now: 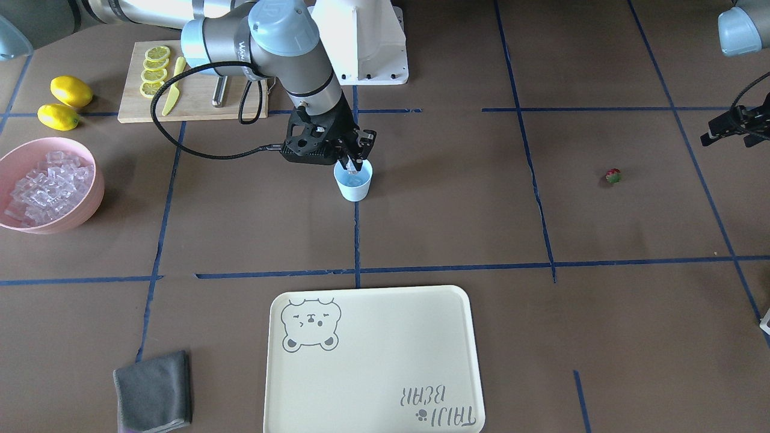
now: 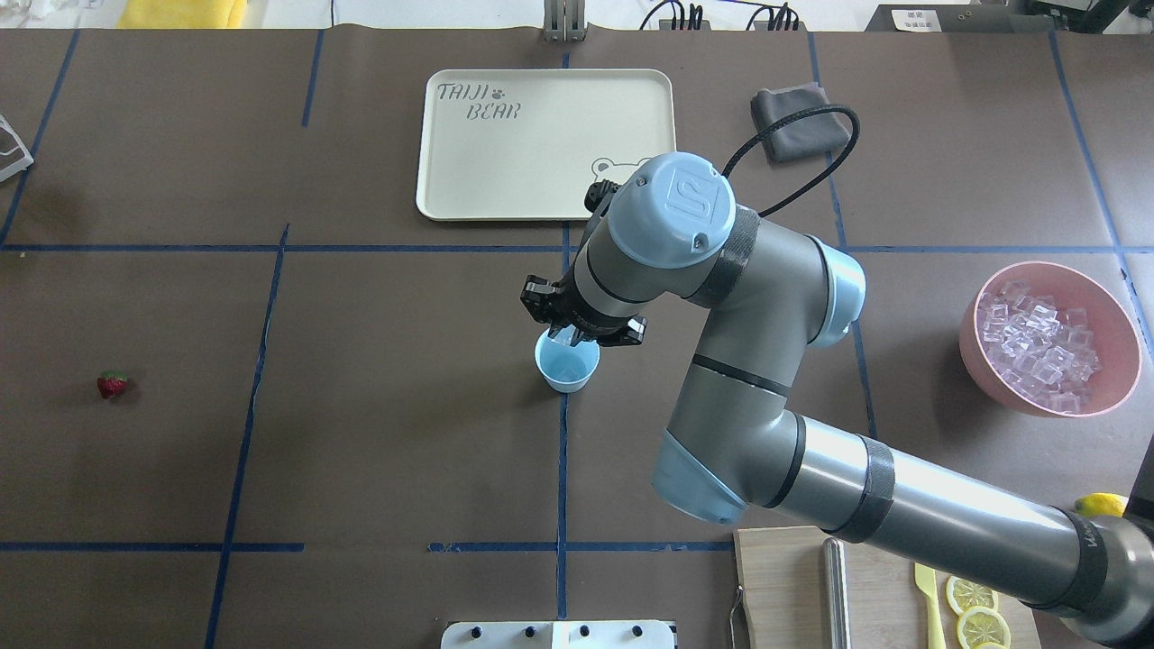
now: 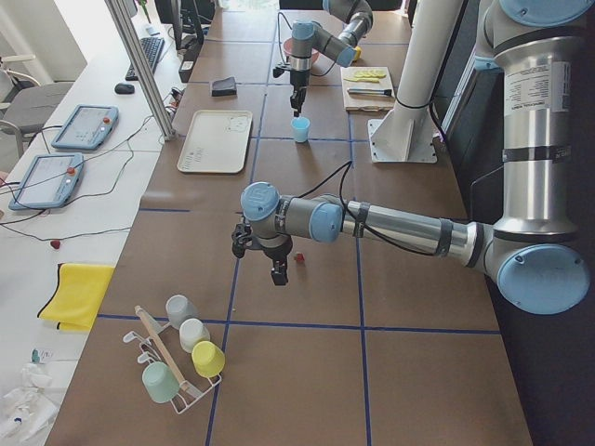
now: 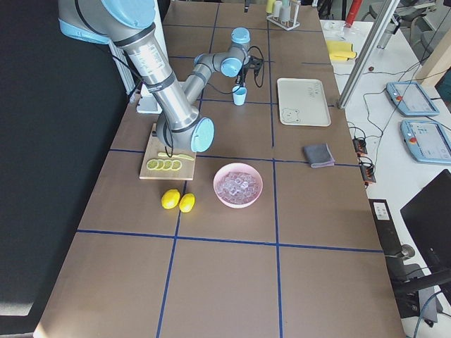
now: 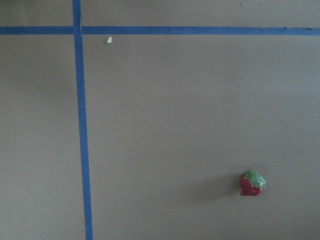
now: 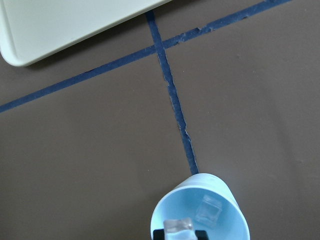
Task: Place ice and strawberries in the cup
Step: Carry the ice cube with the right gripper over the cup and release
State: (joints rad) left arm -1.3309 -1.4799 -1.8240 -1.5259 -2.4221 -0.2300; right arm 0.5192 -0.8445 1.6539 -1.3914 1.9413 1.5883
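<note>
The pale blue cup (image 1: 354, 182) stands mid-table on a blue tape line. My right gripper (image 1: 355, 161) hangs just over its mouth, shut on a clear ice cube (image 6: 176, 226). A second ice cube (image 6: 209, 210) lies inside the cup (image 6: 200, 210). More ice (image 2: 1037, 347) fills the pink bowl (image 2: 978, 361). The tiny red strawberry (image 1: 612, 175) lies alone on the table, also in the left wrist view (image 5: 251, 183). My left gripper (image 1: 734, 129) hovers open and empty beside and above it, apart from it.
A cream tray (image 1: 373, 361) lies beyond the cup on the operators' side, with a grey cloth (image 1: 153, 391) beside it. A cutting board (image 1: 192, 96) with lemon slices and two lemons (image 1: 71, 90) lie near the robot base. A rack of cups (image 3: 181, 358) stands at the left end.
</note>
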